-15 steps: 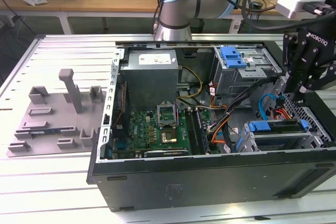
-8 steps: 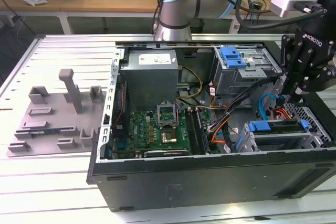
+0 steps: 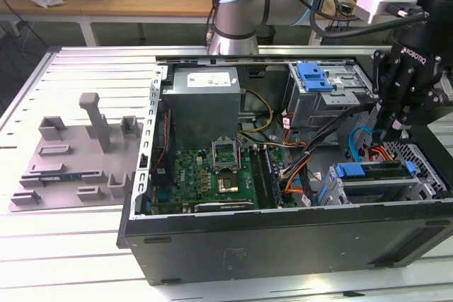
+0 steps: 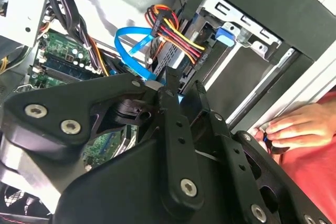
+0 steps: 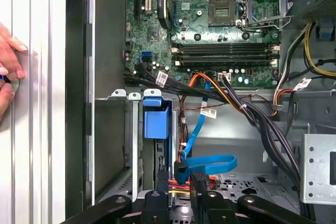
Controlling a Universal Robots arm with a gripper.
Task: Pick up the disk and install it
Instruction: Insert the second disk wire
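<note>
The gripper (image 3: pixel 386 132) is being held low over the open computer case (image 3: pixel 283 245), at the corner toward the exterior view's right, directly above the lower drive cage (image 3: pixel 425 175). The fingers (image 5: pixel 195 182) are being kept only narrowly apart, and nothing is being gripped between them; in both wrist views a slim gap is being shown, with red and yellow power wires (image 5: pixel 178 184) lying beyond it.

The disk (image 3: pixel 368 172) is being carried by that lower cage rather than by the arm: its blue carrier is lying along the cage top, just below the fingertips, with the grey body tucked into the bay underneath. Judging from this, the drive is already being seated in its slot (how fully it is pushed home cannot be told), and the gripper is probably being poised at the cabled end so that the drive can be pressed or checked.

A blue data cable (image 5: pixel 210 162) is being looped aside near the fingers, probably to leave the bay mouth free. The blue latch piece (image 3: pixel 315 76) on the upper cage is lying well apart and untouched.

A person's hands are being held together around a small dark object at the table's edge, away from the case. A grey fixture plate (image 3: pixel 78 160) is lying on the surface toward the exterior view's left.
</note>
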